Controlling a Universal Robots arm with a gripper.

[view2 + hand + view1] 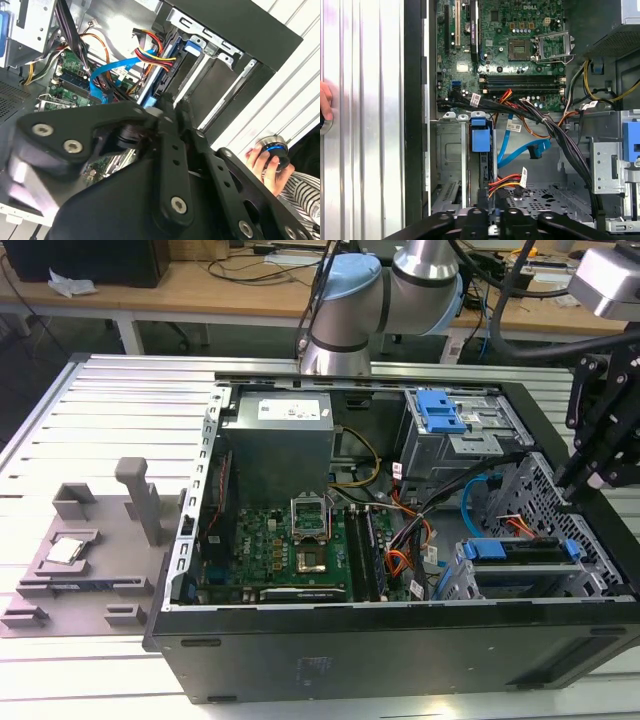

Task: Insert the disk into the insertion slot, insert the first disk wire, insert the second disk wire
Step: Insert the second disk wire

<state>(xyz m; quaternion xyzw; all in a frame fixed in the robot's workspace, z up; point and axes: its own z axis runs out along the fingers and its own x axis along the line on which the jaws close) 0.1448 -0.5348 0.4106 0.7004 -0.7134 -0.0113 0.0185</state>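
The disk [520, 551] in its blue caddy sits inside the silver insertion slot [500, 585] at the case's front corner on the exterior view's right. In the first wrist view the caddy's blue tab [481, 138] stands at the slot's [451, 165] mouth. The orange-red first disk wire [506, 183] runs to the disk's [487, 165] rear end; I cannot tell whether its dark plug is seated. The light blue second disk wire [519, 152] loops nearby with its plug hanging free. My gripper [575, 475] hovers just above the slot, shut and holding nothing, as both wrist views show [172, 102] [492, 219].
A larger grey bay with a blue latch [440, 412] stands behind the slot. Black cable bundles [555, 132] cross between the motherboard [290, 540] and the drive area. A person's hand [264, 165] rests on a knob on the ribbed table beside the case.
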